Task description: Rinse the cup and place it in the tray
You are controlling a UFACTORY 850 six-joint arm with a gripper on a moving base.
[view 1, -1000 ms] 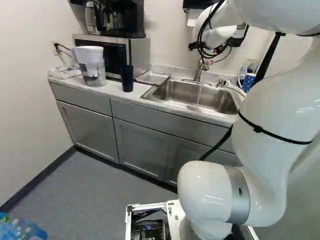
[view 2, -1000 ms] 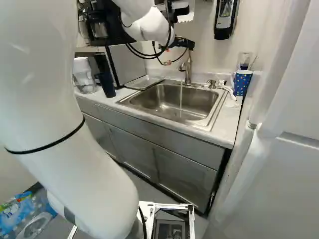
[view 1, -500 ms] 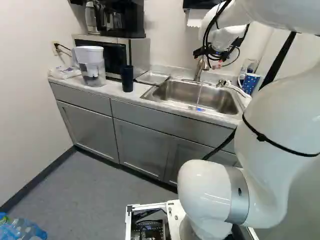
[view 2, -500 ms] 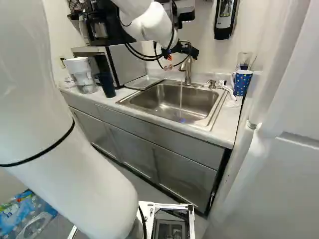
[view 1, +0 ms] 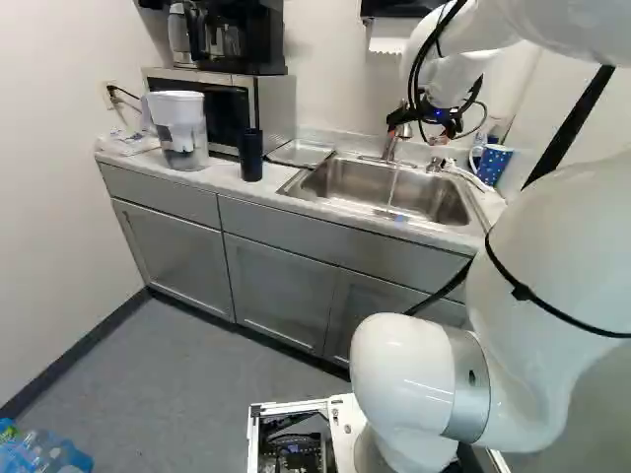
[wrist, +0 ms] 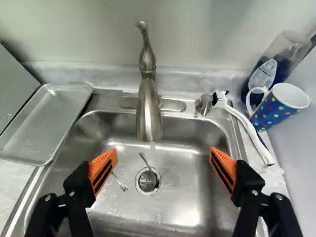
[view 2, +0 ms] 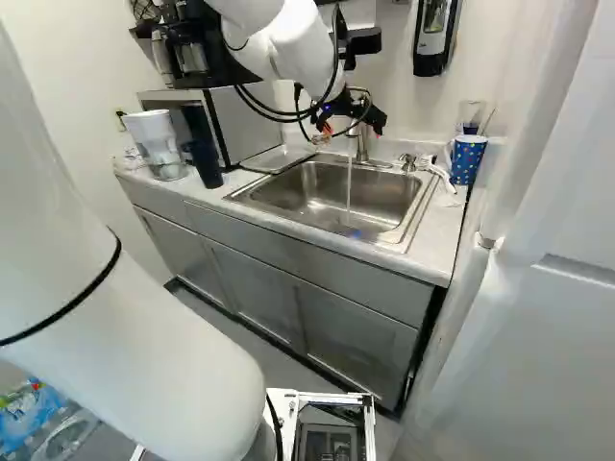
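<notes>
My gripper (view 1: 428, 126) hangs over the back of the sink near the faucet. In the wrist view the gripper (wrist: 164, 153) stands wide open above the basin, nothing between its orange pads. A blue mug with coloured dots (wrist: 276, 111) leans a little on the counter beside the sink, beyond one finger, its handle toward the faucet; it also shows as the blue mug (view 2: 467, 158) in the right base view. The shallow metal tray (wrist: 44, 123) lies on the counter at the sink's other side. A dark tumbler (view 1: 251, 156) stands upright near the microwave.
Water runs from the faucet (wrist: 149, 111) into the sink (wrist: 187, 197), where small utensils lie by the drain. A white-handled brush (wrist: 249, 131) and a soap bottle (wrist: 271, 69) are near the mug. A pitcher (view 1: 180, 133) stands by the microwave (view 1: 266, 103).
The arm has carried the open gripper lower and to the right in both base views. A blue glint now shows in the sink. The base, mug and tray have not moved.
</notes>
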